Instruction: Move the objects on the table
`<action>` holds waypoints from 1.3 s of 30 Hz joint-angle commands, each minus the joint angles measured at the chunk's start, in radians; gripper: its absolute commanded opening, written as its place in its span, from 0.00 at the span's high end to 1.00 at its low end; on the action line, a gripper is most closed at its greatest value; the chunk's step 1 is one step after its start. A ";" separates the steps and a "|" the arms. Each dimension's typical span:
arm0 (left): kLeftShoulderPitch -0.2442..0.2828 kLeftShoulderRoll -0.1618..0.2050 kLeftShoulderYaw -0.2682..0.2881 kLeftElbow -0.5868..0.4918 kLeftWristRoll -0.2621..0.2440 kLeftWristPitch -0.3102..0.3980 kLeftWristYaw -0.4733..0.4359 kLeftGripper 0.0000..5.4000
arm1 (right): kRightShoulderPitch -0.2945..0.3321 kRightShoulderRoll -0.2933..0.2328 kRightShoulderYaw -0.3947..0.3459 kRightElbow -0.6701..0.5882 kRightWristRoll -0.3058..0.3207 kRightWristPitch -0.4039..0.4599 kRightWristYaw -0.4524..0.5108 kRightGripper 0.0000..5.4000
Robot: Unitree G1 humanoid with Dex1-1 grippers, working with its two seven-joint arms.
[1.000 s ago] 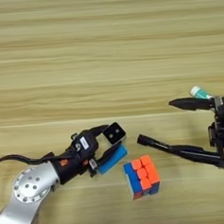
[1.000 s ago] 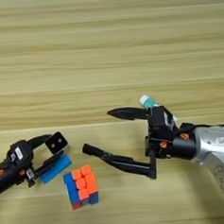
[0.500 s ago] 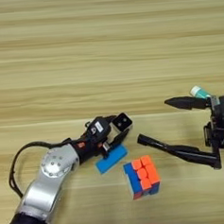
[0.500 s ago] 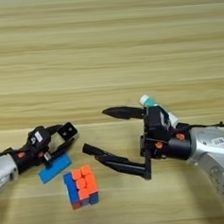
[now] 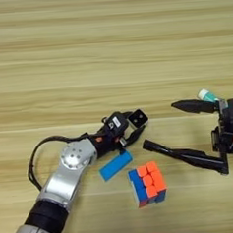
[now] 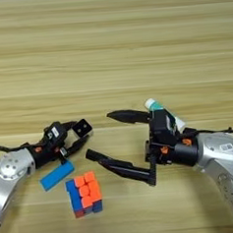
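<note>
Left pincer (image 5: 132,132) grips the black cube (image 5: 137,119) just above the surface (image 5: 109,50), beside the blue block (image 5: 115,166); puzzle cube (image 5: 148,183) lies near. Right pincer (image 6: 125,142) stands wide open, idle, glue stick (image 6: 163,115) behind it. Advised: carry the cube level, clear of the block; release only once seated.

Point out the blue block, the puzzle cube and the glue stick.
blue block (image 5: 115,166), left eye view, middle of its top face
puzzle cube (image 5: 149,179), left eye view, orange top face
glue stick (image 6: 154,106), right eye view, teal cap end

One other thing shows — a black marker by the right pincer's lower finger.
</note>
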 commanded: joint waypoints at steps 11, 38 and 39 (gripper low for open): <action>-0.026 -0.007 0.005 0.065 0.029 -0.038 0.022 0.39 | 0.000 0.000 -0.027 0.002 0.001 -0.006 0.001 0.00; 0.208 0.056 0.184 -0.312 -0.155 -0.085 0.016 0.00 | -0.076 0.087 -0.161 0.467 -0.394 -0.151 -0.435 0.00; 0.213 0.056 0.185 -0.318 -0.156 -0.084 0.017 0.00 | -0.084 0.085 -0.162 0.492 -0.406 -0.153 -0.443 0.00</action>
